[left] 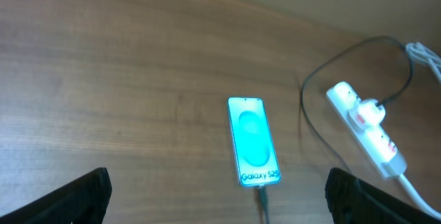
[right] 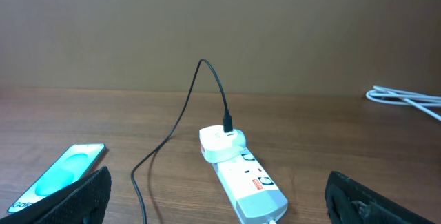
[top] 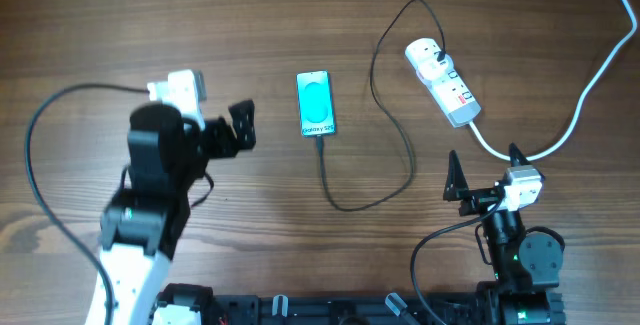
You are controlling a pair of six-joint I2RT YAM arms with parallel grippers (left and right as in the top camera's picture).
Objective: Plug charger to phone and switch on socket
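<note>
1. Where it reaches in from the lower left over the brown wooden bench [top: 90,25], the left arm [top: 155,155], black above a white base, is bent at the elbow. Its black two-finger left gripper [top: 243,128] points away from the robot and down. The fingers [left: 86,196] stand wide apart at the lower corners of the wrist view, with nothing between them.
2. Just right of that gripper and clear of it, the small flat rectangular smartphone [top: 315,103] lies face up on the bench. Its cyan screen is lit and its "Galaxy S25" edge is toward the robot.
3. The thin black charger cable [top: 408,160] meets the smartphone's lower edge with its dark tip. From there it runs toward the robot, loops right, climbs away and arches over to the strip.
4. Well right of the smartphone, the short white oblong power strip [top: 445,83] lies slanted on the bench, with small red switches [right: 260,181] on top. A white adapter block [right: 220,145] sits in its far outlet, and the cable enters the top of the block. I cannot tell whether the switches are on or off.
5. The right arm [top: 520,250] sits low at the lower right. Its black right gripper [top: 483,155] points away from the robot toward the strip's near end, close to it but apart. The fingers are spread wide and hold nothing.
6. A thick white cord [top: 575,115] leaves the strip's near end and sweeps right and away to the top corner.
</note>
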